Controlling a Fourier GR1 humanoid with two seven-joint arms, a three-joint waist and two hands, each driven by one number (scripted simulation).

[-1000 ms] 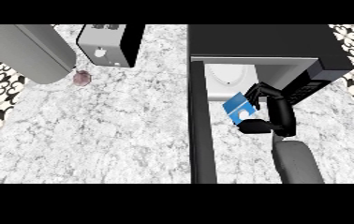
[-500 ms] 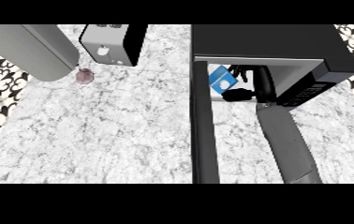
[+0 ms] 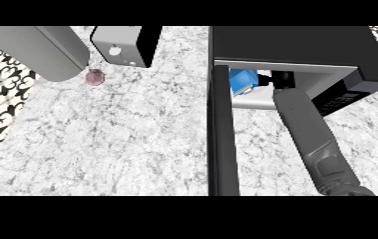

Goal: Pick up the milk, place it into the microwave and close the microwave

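Inside microwave (image 3: 295, 45), right hand (image 3: 269, 78), mostly hidden, grips milk (image 3: 242, 81).

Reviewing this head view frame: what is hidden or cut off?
- Right hand: mostly hidden under the black microwave top; fingers unreadable.
- Blue milk carton: partly hidden by the microwave top and the open door.
- Left hand: not in view.
- Small pinkish object: too small to identify.

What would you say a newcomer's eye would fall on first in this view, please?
Probably the bright blue milk carton just inside the open microwave at the upper right, with the right hand beside it at the end of a long grey forearm. Next comes the microwave's black door, swung out across the marbled counter. A small purplish object lies at the upper left.
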